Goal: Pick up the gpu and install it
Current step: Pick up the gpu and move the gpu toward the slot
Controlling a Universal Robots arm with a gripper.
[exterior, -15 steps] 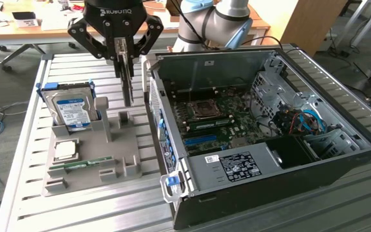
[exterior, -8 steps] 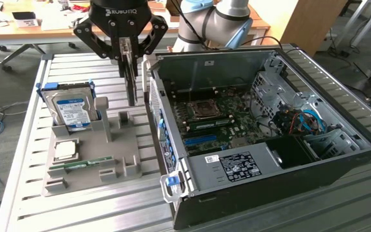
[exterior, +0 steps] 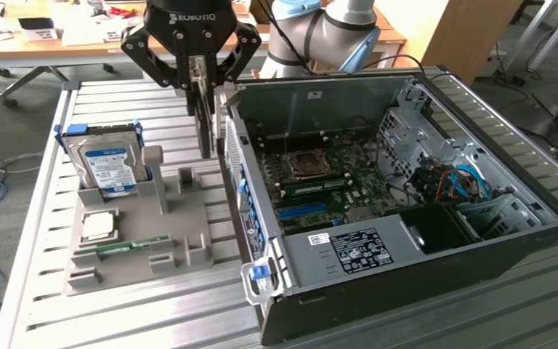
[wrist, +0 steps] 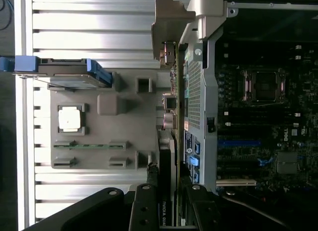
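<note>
I had the pincer (exterior: 204,81) closed on the gpu (exterior: 204,123), holding it up on its edge over the table (exterior: 114,102). The card hung just beside the open computer case (exterior: 473,283), by the case wall on the exterior view's left. The gray tray (exterior: 177,225) was on its other side. I judged the picking up was done and the putting in was not. To go in, the card had to clear that wall and line up with a slot.

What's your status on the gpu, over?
Tool shut on gpu, held upright on edge. Hanging by gray fixture, just outside open case wall. Not installed.
</note>
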